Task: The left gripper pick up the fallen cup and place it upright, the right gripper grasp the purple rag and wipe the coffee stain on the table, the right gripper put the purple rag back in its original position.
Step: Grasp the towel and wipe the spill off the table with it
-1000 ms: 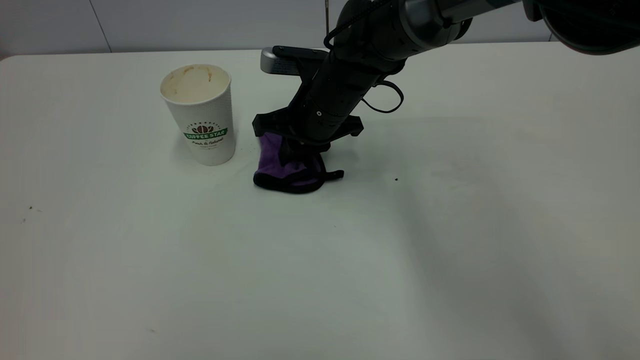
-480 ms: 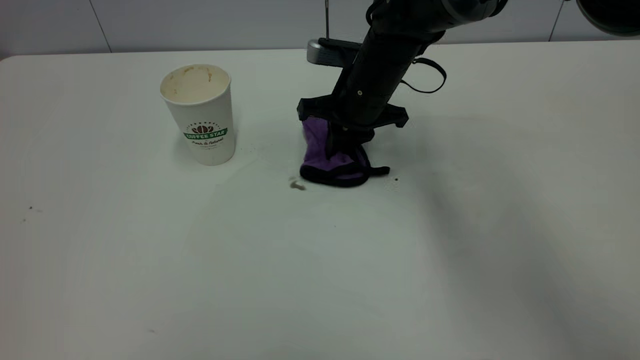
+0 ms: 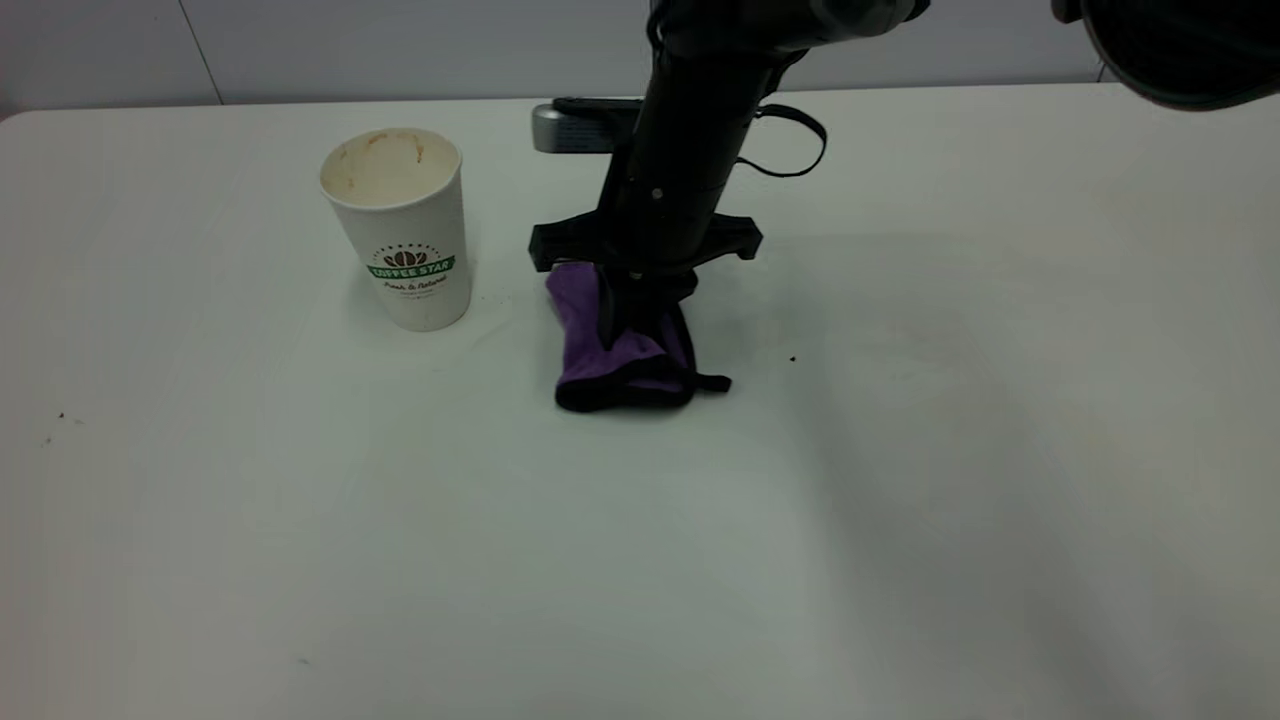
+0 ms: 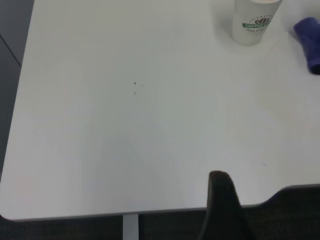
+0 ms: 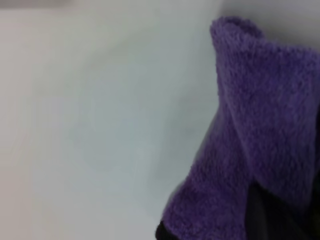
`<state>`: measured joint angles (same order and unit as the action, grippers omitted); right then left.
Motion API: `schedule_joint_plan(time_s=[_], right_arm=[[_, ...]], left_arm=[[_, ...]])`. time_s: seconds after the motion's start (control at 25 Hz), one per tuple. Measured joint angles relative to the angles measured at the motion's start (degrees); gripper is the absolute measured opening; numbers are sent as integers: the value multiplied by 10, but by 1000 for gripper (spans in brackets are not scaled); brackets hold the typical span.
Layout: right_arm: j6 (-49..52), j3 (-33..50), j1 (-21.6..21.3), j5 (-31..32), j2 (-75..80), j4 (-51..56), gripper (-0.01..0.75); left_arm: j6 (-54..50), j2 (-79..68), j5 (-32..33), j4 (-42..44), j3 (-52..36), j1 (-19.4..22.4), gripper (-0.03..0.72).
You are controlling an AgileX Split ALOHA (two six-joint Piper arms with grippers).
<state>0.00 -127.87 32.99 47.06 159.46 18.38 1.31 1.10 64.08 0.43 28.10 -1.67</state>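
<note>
The white cup [image 3: 400, 225] with a green logo stands upright on the table [image 3: 900, 500], left of centre. My right gripper [image 3: 640, 320] points down just right of the cup, shut on the purple rag [image 3: 622, 350], and presses it onto the tabletop. In the right wrist view the plush rag [image 5: 260, 125] fills one side, with a dark finger [image 5: 270, 215] buried in it. No coffee stain shows; the rag covers the spot beneath it. My left gripper [image 4: 223, 205] hangs beyond the table's edge, far from the cup [image 4: 252, 22] and the rag [image 4: 310, 42].
A tiny dark speck [image 3: 793, 358] lies right of the rag, and faint specks [image 3: 62, 415] sit at the far left. A grey wall runs behind the table. The right arm's upper links hang over the back right corner.
The right gripper dragged the rag right, away from the cup, then back left and forward. A small dark smear seen half a second ago now lies under the rag. The cup stayed put.
</note>
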Motion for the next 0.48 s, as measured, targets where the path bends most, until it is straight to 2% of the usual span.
schedule_joint_plan(time_s=[0.24, 0.36, 0.48], right_arm=[[0, 0, 9, -114, 6, -13, 74], [8, 0, -4, -110, 7, -45, 74], [34, -1, -24, -57, 7, -69, 74]], left_arm=[[0, 0, 0, 0, 0, 0, 501], [1, 0, 0, 0, 0, 0, 501], [1, 0, 0, 0, 0, 0, 501]])
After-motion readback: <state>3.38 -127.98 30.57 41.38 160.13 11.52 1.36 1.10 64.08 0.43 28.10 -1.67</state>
